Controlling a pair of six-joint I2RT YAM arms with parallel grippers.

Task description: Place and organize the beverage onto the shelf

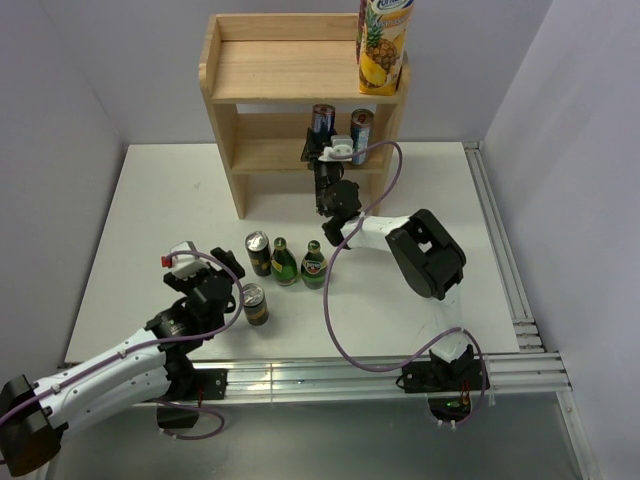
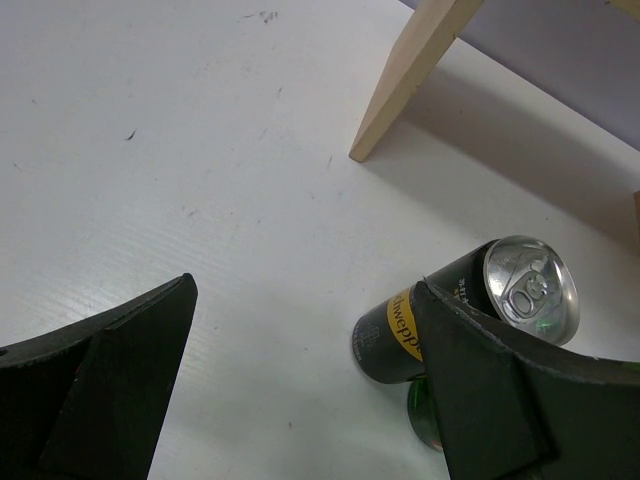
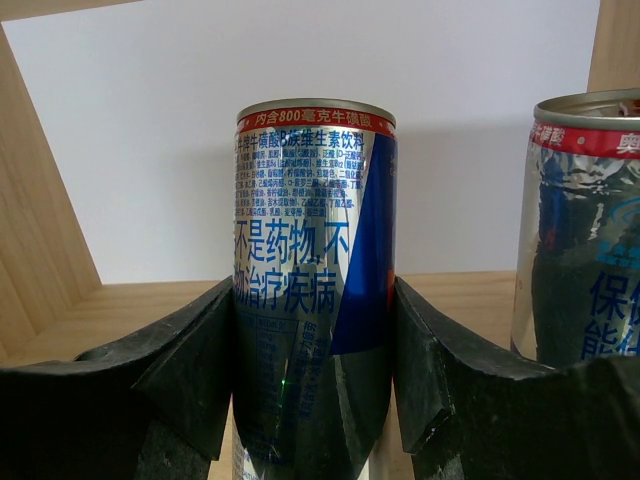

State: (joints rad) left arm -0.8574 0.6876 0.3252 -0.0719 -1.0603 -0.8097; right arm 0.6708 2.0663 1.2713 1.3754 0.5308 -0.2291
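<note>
The light wooden shelf (image 1: pixel 280 70) stands at the back, with a pineapple juice carton (image 1: pixel 382 45) on its top board. On its lower tier stand two blue-and-silver cans. My right gripper (image 1: pixel 325 150) (image 3: pixel 313 360) is shut on the left can (image 1: pixel 322 120) (image 3: pixel 315 230), which is upright on the tier, and the other can (image 1: pixel 361 128) (image 3: pixel 585 230) is just to its right. My left gripper (image 1: pixel 235 280) (image 2: pixel 300 390) is open and empty over the table, with a black Schweppes can (image 1: pixel 258 252) (image 2: pixel 470 305) by its right finger (image 2: pixel 500 400).
On the table stand two green bottles (image 1: pixel 284 262) (image 1: pixel 314 264) and another dark can (image 1: pixel 255 303) close to my left gripper. A shelf leg (image 2: pixel 410 80) shows in the left wrist view. A metal rail (image 1: pixel 500 250) runs along the table's right edge.
</note>
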